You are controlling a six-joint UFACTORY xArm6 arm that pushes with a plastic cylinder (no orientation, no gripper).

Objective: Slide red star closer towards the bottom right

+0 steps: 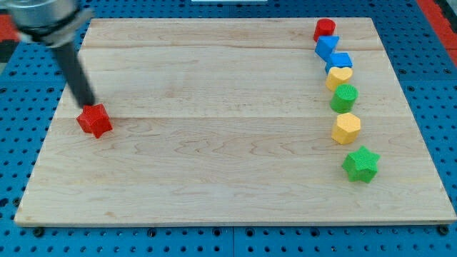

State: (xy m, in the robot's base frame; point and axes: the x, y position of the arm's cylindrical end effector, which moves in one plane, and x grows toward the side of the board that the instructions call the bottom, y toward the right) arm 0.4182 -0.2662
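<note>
The red star [95, 121] lies near the left edge of the wooden board [214, 171], about halfway down. My tip [89, 104] rests just above the star at its upper left, touching or nearly touching it. The dark rod slants up to the view's top left, where the arm body is blurred.
A column of blocks runs down the right side: a red cylinder [325, 29], a blue block [327, 46], a second blue block [340, 61], a yellow heart [339, 77], a green cylinder [343, 97], a yellow hexagon [346, 128] and a green star [360, 164]. A blue pegboard surrounds the board.
</note>
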